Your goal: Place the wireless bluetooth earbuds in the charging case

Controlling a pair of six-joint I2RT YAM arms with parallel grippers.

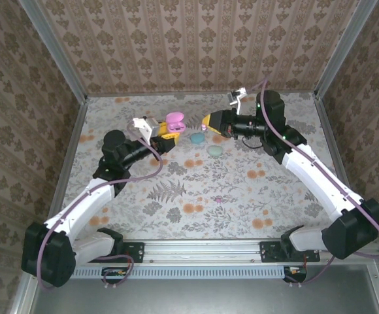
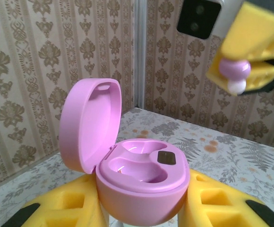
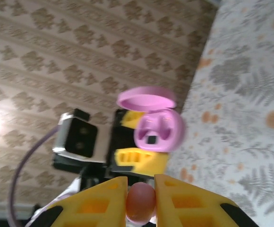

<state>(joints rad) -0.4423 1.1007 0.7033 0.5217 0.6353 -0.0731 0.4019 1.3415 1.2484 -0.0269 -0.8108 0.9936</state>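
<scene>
While the left gripper [image 1: 164,139] clamps the pink charging case [image 2: 141,177] by its base, lifted off the table with its lid swung open, the right gripper [image 3: 141,196] pinches a pinkish earbud [image 2: 235,72] between its yellow pads, near the case but apart from it. To do this well, I'd say the bud wants lining up above an empty well, turned to match its shape, then lowering slowly. Letting go should wait until it seats.
</scene>
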